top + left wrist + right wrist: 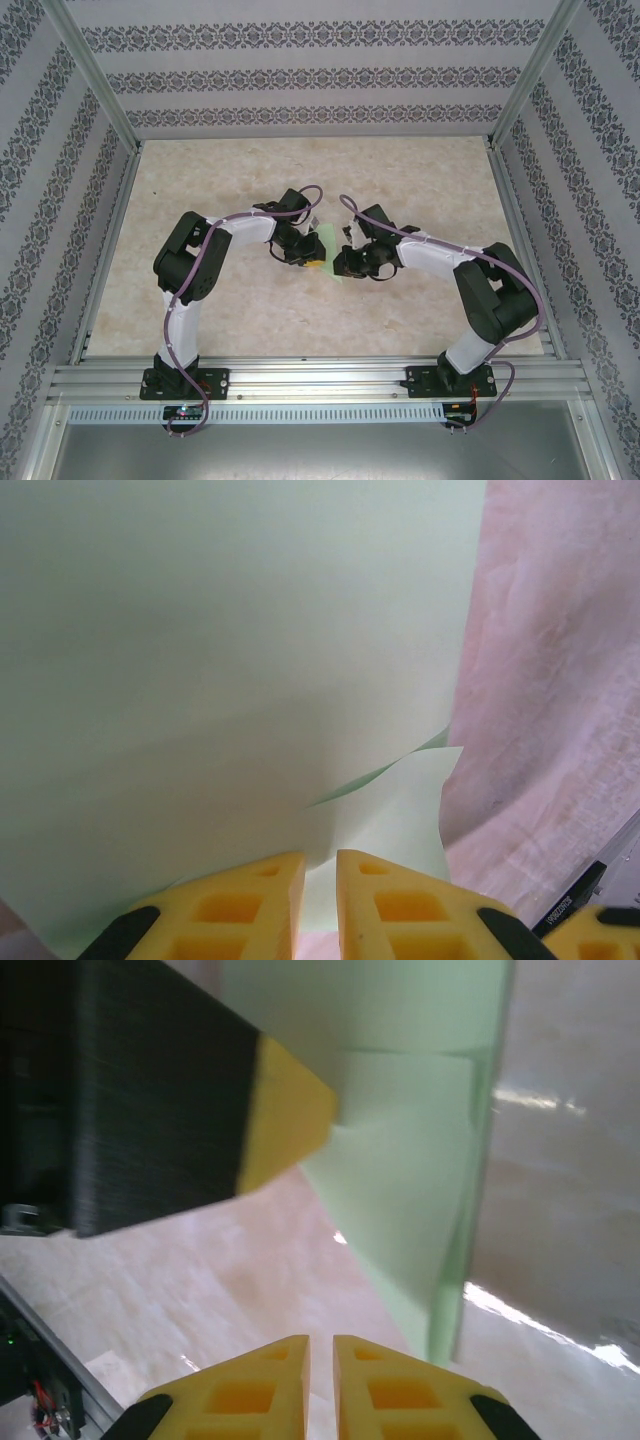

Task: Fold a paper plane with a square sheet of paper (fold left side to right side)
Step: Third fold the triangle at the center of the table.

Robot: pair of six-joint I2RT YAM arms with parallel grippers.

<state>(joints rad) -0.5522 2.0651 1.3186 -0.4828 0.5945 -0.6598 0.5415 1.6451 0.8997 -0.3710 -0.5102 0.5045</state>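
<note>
At the middle of the table, two robot arms meet over a small pale green sheet, partly folded, with one flap lifting. The left gripper is almost closed at the sheet's edge; whether it pinches it, I cannot tell. The right gripper hangs clenched and empty just beside. Likely risk: the thin sheet slides on the smooth table, skewing the crease

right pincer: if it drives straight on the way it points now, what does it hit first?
Probably the paper: its folded corner lies just ahead of the right pincer, slightly off-centre. Depth is unclear, so the bare table might come first.
</note>
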